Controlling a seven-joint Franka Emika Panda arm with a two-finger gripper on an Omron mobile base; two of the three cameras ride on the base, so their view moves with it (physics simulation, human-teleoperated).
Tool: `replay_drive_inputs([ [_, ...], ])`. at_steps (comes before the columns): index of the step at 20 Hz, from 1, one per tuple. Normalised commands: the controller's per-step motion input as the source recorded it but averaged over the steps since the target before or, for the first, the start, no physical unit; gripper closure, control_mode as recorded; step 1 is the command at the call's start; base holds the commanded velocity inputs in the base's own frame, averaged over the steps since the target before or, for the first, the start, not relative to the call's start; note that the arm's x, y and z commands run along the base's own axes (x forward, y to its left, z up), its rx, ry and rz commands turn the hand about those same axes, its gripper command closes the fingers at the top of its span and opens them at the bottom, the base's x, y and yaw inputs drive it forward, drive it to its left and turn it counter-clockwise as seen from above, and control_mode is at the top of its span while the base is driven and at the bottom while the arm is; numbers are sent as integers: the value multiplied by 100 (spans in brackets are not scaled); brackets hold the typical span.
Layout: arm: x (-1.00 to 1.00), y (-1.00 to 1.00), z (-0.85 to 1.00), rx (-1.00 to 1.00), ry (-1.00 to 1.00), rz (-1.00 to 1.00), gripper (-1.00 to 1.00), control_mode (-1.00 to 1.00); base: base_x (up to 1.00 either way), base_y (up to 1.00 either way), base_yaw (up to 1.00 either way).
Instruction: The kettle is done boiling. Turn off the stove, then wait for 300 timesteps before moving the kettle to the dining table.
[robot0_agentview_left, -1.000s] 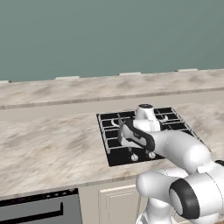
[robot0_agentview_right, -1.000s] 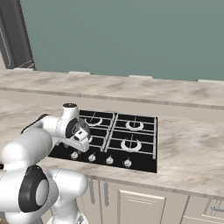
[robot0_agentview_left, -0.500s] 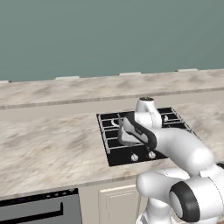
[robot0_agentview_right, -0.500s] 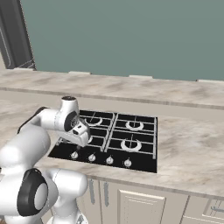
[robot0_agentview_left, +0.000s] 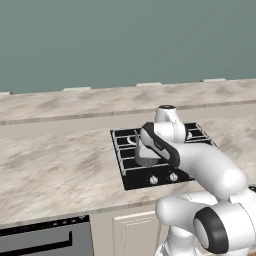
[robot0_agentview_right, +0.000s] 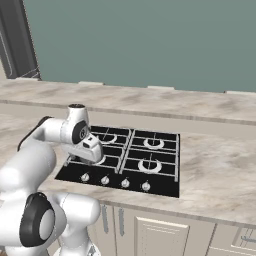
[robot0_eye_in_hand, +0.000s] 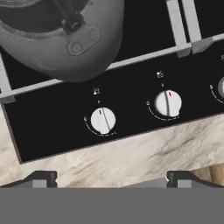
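A: Since a second ago the arm has swung the hand back and up off the knob row. In both base views the wrist now sits higher, over the front-left burner. Nothing else has shifted; base parked.

B: Gripper (robot0_eye_in_hand: 112, 177) state?

A: Spread wide, empty. Both tips at the bottom of the hand view, hanging over the counter (robot0_eye_in_hand: 131, 162) edge just in front of the stove (robot0_agentview_right: 165, 185).

B: Kettle?

A: Kettle (robot0_eye_in_hand: 61, 43) is on the front-left grate, right behind the two nearest knobs. The hand view shows its lower body and one handle bracket. In the left base view the forearm covers most of it; a grey bulge shows (robot0_agentview_left: 146, 156).

B: Knobs off?

A: Left knob (robot0_eye_in_hand: 103, 120) and next knob (robot0_eye_in_hand: 168, 103) both point roughly up with a red tick. Can't confirm off from that alone.

B: How will the kettle handle?

A: My guess: rigid metal, smooth rounded body, so a side pinch would slip. If it holds water it's heavy and will slosh. Hot too.

B: Grab point?

A: Top of the arched handle, centred over the lid, jaws across the bar. Off-centre and it'll swing and tip toward the spout. Handle top is out of frame now, so the approach needs a higher look first.

B: Lift?

A: Straight up to clear the grate, then carry slow and level.
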Motion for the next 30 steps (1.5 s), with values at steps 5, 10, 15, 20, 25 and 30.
replay_drive_inputs([
  [5,0,-1,24,0,0,14,-100,-100,0,0,0],
  [10,0,-1,23,0,0,17,-100,-100,0,0,0],
  [15,1,-4,12,0,-3,22,-100,-100,0,0,0],
  [20,5,-11,5,2,-8,24,-100,-100,0,0,0],
  [25,9,-9,0,5,-4,23,-100,-100,0,0,0],
  [30,2,-4,0,4,-1,17,-100,-100,0,0,0],
])
